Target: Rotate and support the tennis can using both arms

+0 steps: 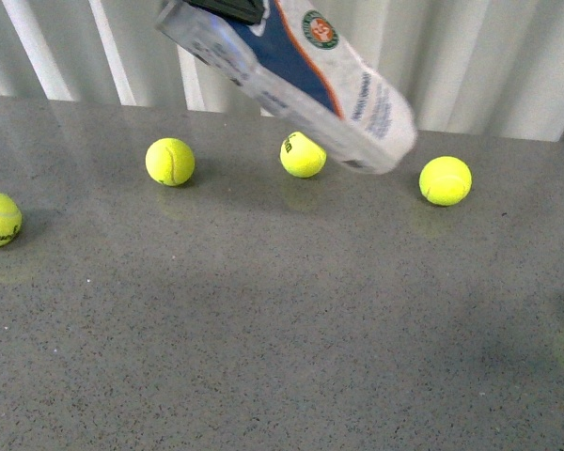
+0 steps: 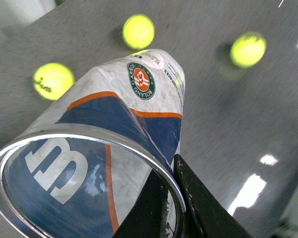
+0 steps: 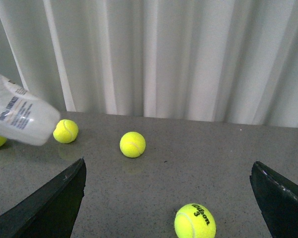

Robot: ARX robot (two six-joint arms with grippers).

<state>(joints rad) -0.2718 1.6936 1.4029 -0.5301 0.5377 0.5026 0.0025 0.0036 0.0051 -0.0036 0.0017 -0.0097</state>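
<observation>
Left pincer (image 2: 175,198) clamps the metal-rimmed mouth of the tennis can (image 1: 301,75), tilted in air over the surface (image 1: 263,329), right pincer (image 3: 168,166) gapes empty; tube looks light, slick, dentable, so I'd cradle its free closed end gently.

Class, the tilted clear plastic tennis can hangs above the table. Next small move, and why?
Probably bring the open right gripper under the lower end of the clear plastic tennis can: only the left gripper holds it, at its rim.

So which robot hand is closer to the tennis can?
Left. The left gripper grips the tennis can at its metal rim; the right gripper hangs open, apart from the can's far end.
</observation>
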